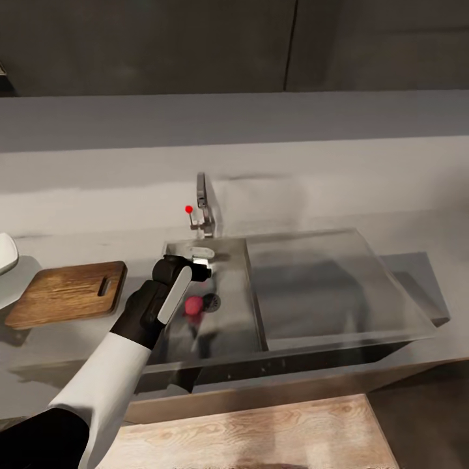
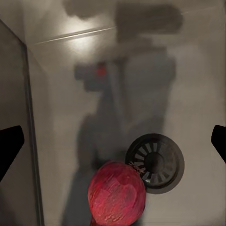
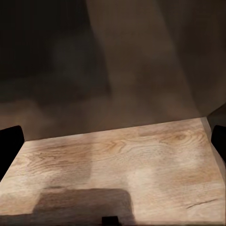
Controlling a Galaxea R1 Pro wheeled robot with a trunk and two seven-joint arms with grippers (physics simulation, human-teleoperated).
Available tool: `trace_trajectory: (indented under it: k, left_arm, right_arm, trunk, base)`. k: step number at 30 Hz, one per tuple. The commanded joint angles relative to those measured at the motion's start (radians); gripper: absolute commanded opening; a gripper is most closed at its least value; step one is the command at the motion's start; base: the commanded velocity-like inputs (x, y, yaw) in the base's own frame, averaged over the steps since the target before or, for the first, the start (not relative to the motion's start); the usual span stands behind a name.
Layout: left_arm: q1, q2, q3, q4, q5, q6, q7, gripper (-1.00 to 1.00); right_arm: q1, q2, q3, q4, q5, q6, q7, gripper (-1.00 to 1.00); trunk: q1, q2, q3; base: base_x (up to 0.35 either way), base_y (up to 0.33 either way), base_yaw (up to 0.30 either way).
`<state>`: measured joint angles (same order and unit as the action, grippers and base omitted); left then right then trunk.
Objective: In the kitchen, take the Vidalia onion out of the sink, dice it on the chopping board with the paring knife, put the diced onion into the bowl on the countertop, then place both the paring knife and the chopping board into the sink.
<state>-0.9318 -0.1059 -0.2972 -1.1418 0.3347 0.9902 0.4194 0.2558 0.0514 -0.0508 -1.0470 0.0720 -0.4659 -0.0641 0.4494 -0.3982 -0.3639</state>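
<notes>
Vidalia onion [image 2: 117,194] touches drain [image 2: 155,160]; left gripper [image 2: 113,143] spread wide above.

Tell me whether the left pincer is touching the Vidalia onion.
Apart. The left wrist view shows the left pincer wide open, fingertips at the frame edges, with bare sink floor between them and the Vidalia onion.

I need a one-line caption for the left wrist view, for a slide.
Open left end effector above the Vidalia onion, which lies beside the round drain in the sink.
</notes>
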Motion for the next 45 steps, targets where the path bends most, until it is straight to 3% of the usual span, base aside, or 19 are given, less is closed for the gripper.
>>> trace_trajectory:
  k: [1,19,45]
  left_arm:
    - [-0.001,0.0,-0.002,0.0,0.01,0.002,0.01,1.0]
    - [0.001,-0.001,-0.002,0.098,0.01,0.001,0.01,1.0]
    - [0.001,-0.002,-0.002,0.151,0.01,-0.031,0.01,1.0]
  right_arm:
    - [0.0,0.001,-0.001,-0.001,0.008,0.0,-0.005,1.0]
    - [0.0,0.001,-0.001,0.001,0.008,0.0,-0.005,1.0]
    - [0.0,0.002,-0.001,0.001,0.008,-0.002,-0.005,1.0]
  trunk:
    - [0.001,-0.002,-0.003]
    - [0.001,-0.002,-0.029]
    - [0.001,-0.002,-0.067]
  base:
    - [0.0,0.0,0.0]
    - [-0.024,0.0,0.0]
    - [0.0,0.0,0.0]
